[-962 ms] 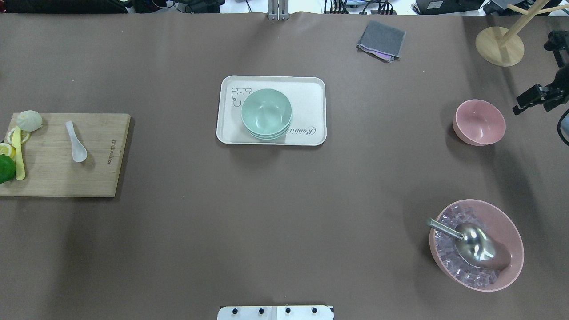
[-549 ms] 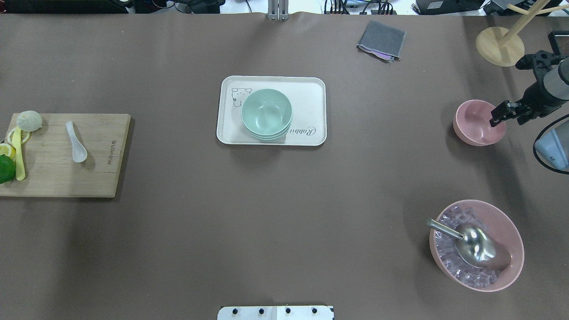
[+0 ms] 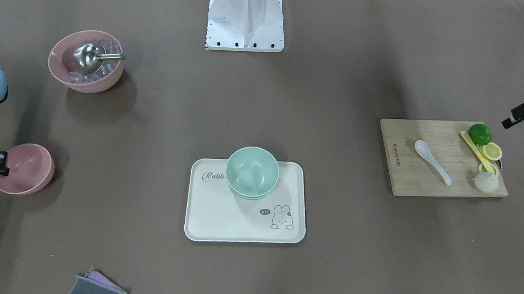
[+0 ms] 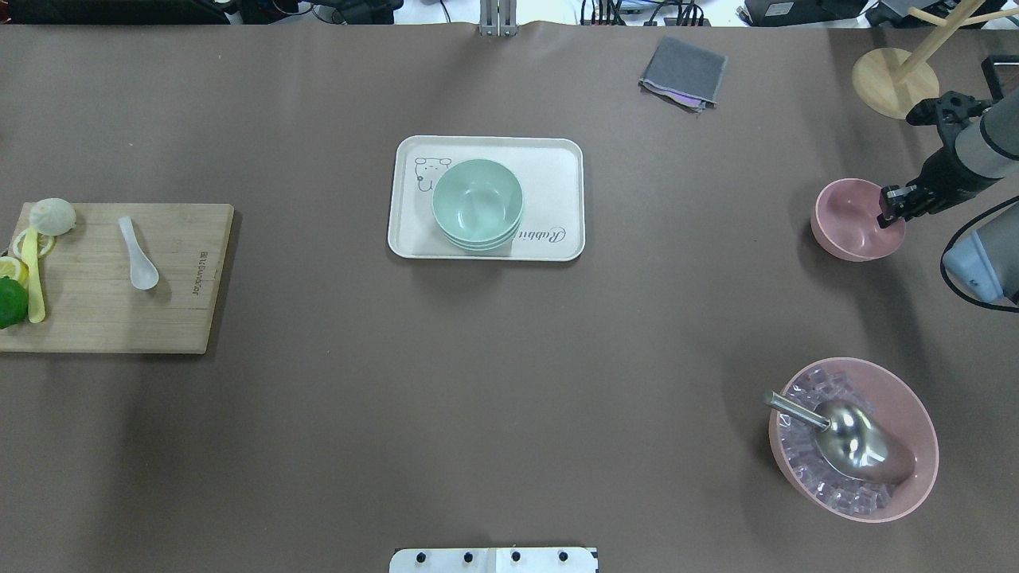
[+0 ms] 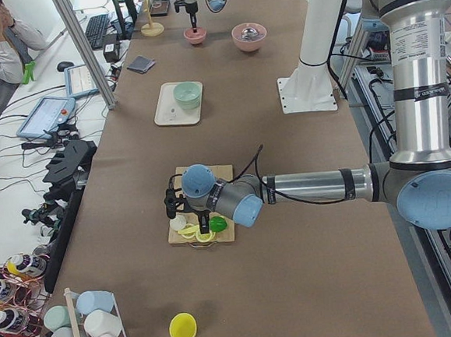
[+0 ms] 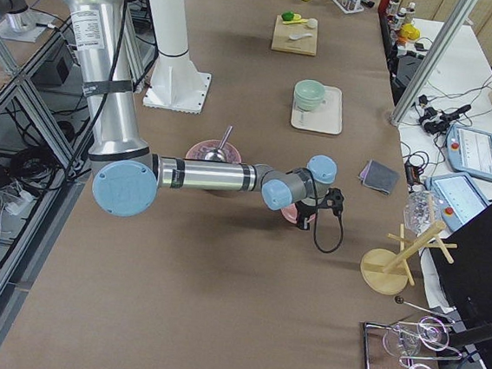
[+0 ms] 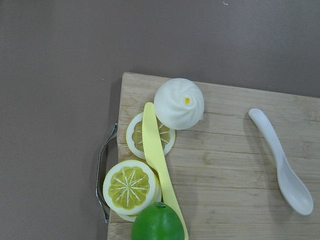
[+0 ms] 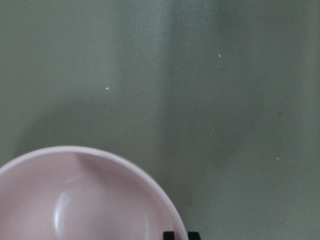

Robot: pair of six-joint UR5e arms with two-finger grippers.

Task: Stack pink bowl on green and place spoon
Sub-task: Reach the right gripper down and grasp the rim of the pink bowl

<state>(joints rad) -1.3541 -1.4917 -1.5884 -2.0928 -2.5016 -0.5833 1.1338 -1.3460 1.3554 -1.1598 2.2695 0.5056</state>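
The small pink bowl (image 4: 852, 221) sits alone on the table at the right. It also shows in the front-facing view (image 3: 24, 168) and the right wrist view (image 8: 75, 200). My right gripper (image 4: 890, 208) is at its right rim, with its fingertips (image 8: 169, 235) close together on either side of the rim. Stacked green bowls (image 4: 478, 203) stand on a white tray (image 4: 557, 163) at the centre. A white spoon (image 4: 137, 256) lies on the cutting board (image 4: 183, 318) at the left. My left gripper (image 3: 517, 120) hovers open and empty above the board's lemon end.
A large pink bowl (image 4: 927, 422) of ice cubes with a metal scoop (image 4: 852, 434) stands front right. A grey cloth (image 4: 683, 72) and a wooden stand (image 4: 896, 79) are at the back right. A lime, lemon slices, a bun and a yellow knife (image 7: 157, 155) lie on the board.
My right arm has come in from the right edge to the pink bowl's right rim and settled there. Nothing else has moved.
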